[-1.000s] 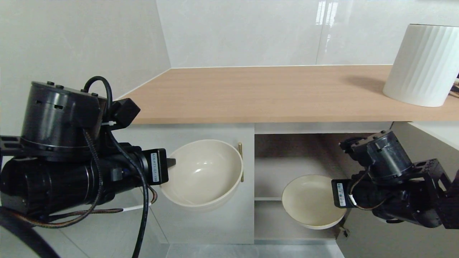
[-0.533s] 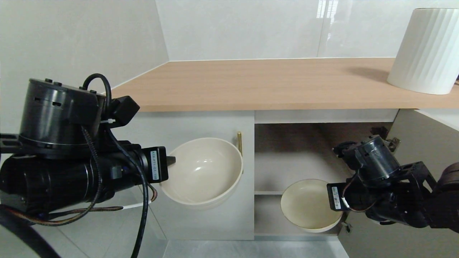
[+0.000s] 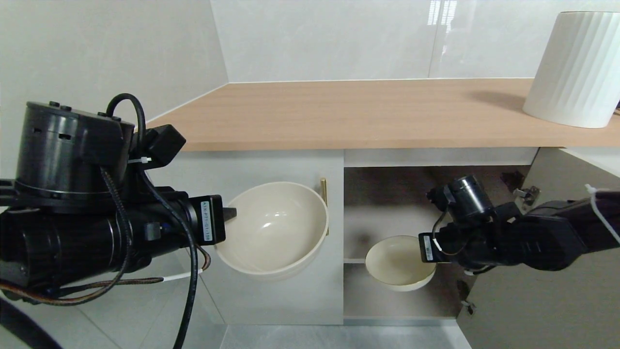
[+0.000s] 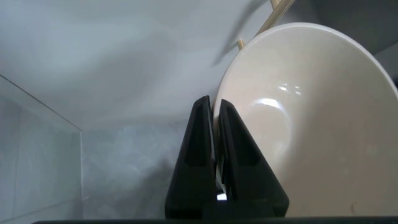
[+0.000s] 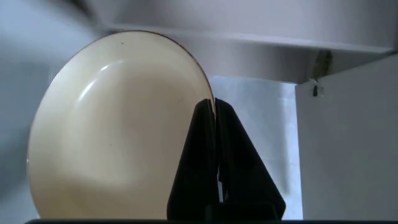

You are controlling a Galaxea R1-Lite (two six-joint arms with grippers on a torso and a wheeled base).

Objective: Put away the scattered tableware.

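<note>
Presently: left gripper (image 4: 214, 111) clenched on large bowl (image 3: 273, 232) rim; right gripper (image 5: 215, 113) clamping shallow dish (image 3: 395, 261) inside open cabinet (image 3: 382, 218).

Left gripper (image 3: 231, 213), fingers together, clamps the large bowl (image 3: 273, 232) — right gripper (image 3: 432, 248), arm outstretched, clamps the shallow bowl (image 3: 395, 261).

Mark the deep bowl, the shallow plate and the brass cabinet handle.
deep bowl (image 3: 276, 232), head view, inner wall
shallow plate (image 3: 395, 261), head view, inner face
brass cabinet handle (image 3: 323, 188), head view, upper part of the bar
</note>
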